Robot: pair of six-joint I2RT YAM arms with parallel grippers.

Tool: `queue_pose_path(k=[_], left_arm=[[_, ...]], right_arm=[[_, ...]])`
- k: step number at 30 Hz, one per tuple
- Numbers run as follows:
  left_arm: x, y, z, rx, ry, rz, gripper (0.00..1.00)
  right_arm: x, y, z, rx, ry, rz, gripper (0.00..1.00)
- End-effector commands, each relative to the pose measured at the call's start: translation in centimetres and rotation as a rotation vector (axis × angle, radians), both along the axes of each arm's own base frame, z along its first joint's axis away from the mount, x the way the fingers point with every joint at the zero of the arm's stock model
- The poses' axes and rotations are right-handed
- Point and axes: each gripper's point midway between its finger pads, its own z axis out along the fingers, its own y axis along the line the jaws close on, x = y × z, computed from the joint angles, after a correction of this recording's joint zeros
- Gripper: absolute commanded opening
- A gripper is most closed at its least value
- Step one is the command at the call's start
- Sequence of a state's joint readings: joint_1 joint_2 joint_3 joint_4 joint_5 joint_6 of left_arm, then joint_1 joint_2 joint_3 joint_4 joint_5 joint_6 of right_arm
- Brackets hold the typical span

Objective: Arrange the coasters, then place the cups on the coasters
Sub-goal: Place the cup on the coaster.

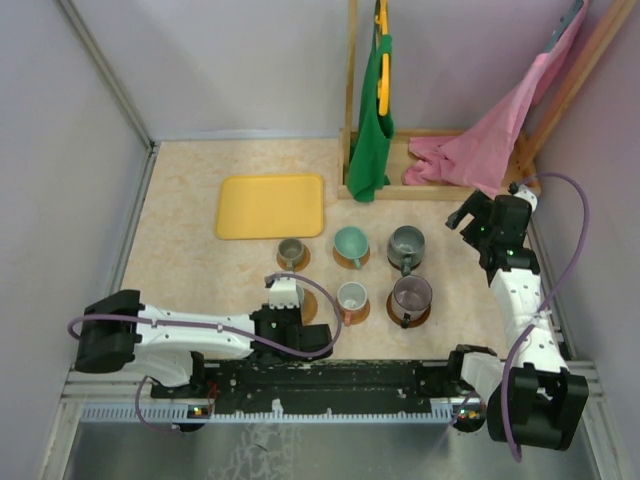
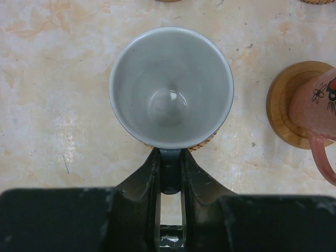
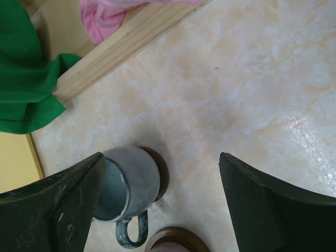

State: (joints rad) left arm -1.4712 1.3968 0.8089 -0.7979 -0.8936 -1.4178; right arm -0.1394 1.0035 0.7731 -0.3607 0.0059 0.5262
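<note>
Left gripper [image 2: 170,178] pinches grey cup [image 2: 170,86] by its handle, seemingly over a coaster [image 2: 208,143]; right gripper [image 3: 161,158] gapes, empty.

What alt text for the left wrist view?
Looking straight down into an empty grey cup, its handle pinched in the left claw at the bottom edge. A sliver of coaster shows beneath its rim; at right, a pink mug stands on another coaster.
</note>
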Motion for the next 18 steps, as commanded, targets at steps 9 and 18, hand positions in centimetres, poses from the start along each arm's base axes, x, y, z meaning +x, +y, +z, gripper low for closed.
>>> queue_pose_path(k=[9, 18], left_arm=[[-0.3, -0.77, 0.66, -0.026, -0.03, -0.003, 0.28], [-0.54, -0.58, 0.78, 0.01, -0.03, 0.025, 0.44]], right_arm=[[0.98, -0.2, 1.78, -0.025, -0.062, 0.001, 0.89], [0.89, -0.15, 1.61, -0.022, -0.059, 0.002, 0.89]])
